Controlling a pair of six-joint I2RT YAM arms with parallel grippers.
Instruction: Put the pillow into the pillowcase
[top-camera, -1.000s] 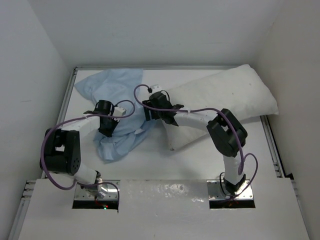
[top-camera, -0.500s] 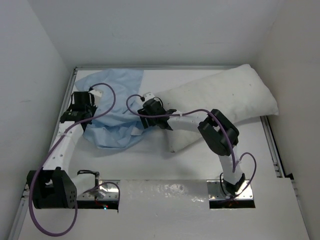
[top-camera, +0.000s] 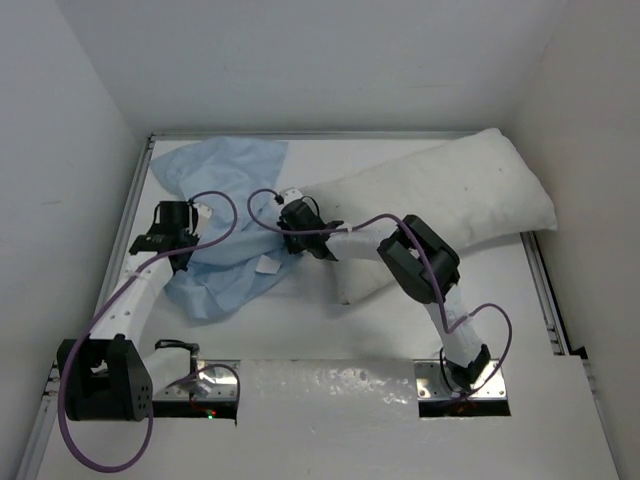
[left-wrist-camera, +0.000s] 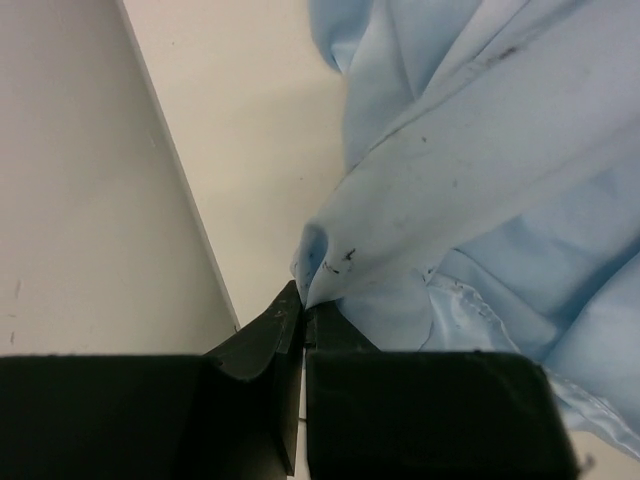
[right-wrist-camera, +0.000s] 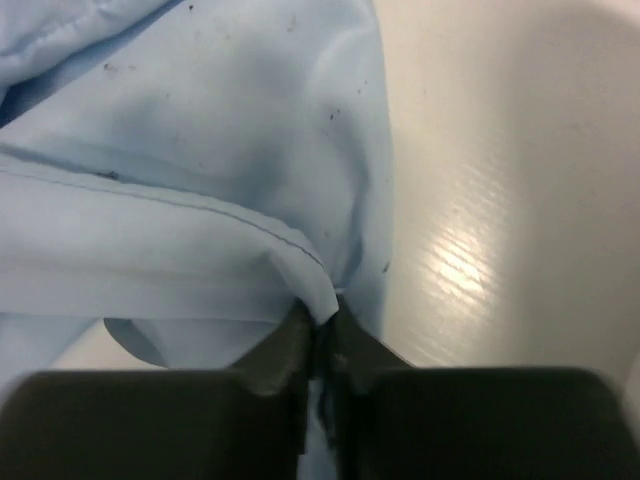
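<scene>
Pillowcase (top-camera: 228, 165) crumpled between side wall (top-camera: 70, 150) and pillow (top-camera: 470, 190); left fingers (left-wrist-camera: 262, 348), right fingers (right-wrist-camera: 282, 352) clamped on it.

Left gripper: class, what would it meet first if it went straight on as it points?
The pillowcase: the left gripper pinches a fold of it, with more of that cloth directly ahead, though depth is unclear.

The pillowcase (top-camera: 235, 185) lies on the left back part of the surface (top-camera: 300, 325). The pillow (top-camera: 450, 195) lies to its right, slanting from the back right corner toward the middle, with its near end just beside the pillowcase.
</scene>
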